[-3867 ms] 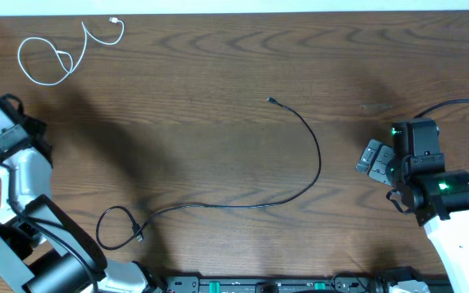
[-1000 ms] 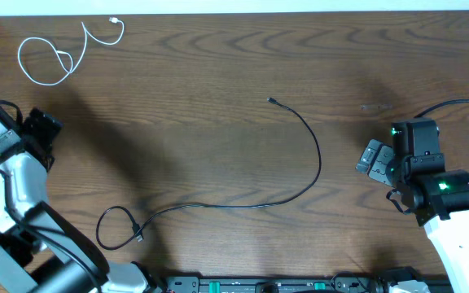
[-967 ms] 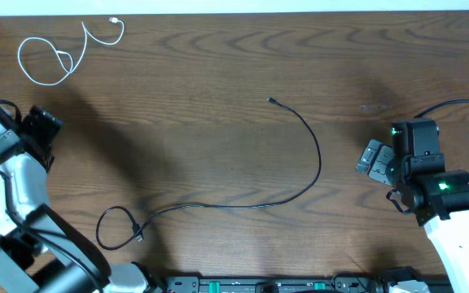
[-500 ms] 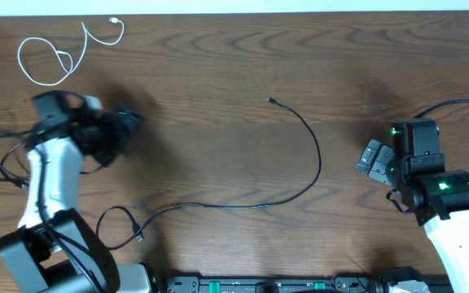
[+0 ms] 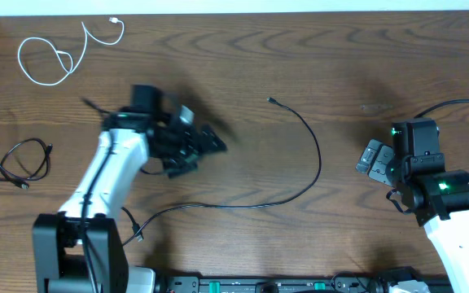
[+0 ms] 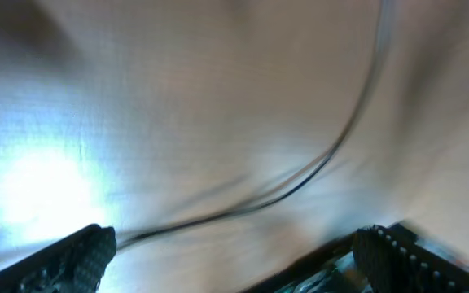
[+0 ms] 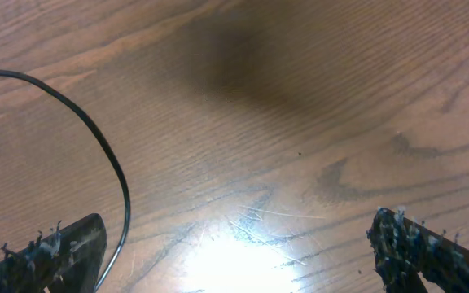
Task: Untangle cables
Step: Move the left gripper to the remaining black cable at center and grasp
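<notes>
Left gripper [image 5: 200,150] hangs wide and empty, right gripper [image 5: 373,159] too. White cable [image 5: 47,83] in the far-left corner, coiled black cable [image 5: 23,163] by the left edge, long cable [image 5: 316,163] mid-table: all apart, so it looks nearly done.

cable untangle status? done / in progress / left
Done: white cable and short black cable lie apart at the left, clear of the long black cable. In hand: nothing gripped; left gripper open above the table centre. Left: that cable's looped front end; right gripper open, empty.

On the wooden counter [image 5: 218,73] I saw three cables lying apart: a white cable [image 5: 21,61], a small black cable [image 5: 19,159], a long black cable [image 5: 319,163].
</notes>
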`<state>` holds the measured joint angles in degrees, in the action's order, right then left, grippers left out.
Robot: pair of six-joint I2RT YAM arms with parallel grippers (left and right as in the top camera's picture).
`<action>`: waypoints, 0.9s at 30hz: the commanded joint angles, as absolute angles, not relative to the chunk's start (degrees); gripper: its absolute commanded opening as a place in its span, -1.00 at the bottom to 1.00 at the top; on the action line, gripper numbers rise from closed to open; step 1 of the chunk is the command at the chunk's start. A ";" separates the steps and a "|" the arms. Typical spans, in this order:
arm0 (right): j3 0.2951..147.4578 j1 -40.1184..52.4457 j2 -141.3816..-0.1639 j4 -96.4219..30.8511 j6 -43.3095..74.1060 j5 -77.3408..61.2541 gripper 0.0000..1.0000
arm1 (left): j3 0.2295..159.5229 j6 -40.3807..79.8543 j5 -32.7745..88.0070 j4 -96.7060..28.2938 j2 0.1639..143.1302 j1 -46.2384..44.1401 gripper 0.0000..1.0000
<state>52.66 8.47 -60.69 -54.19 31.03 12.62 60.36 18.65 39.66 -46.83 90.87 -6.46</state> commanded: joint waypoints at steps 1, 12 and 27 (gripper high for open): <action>52.75 8.10 -60.34 -54.26 31.68 13.13 0.99 | 60.45 18.94 23.42 -50.00 90.76 -14.06 0.96; 52.75 8.10 -60.34 -54.26 31.68 13.13 0.98 | 60.05 15.75 2.72 -51.64 90.78 -28.08 0.68; 52.75 8.08 -60.34 -54.26 31.68 13.13 0.99 | 50.98 8.97 6.63 -43.72 90.98 -36.49 0.69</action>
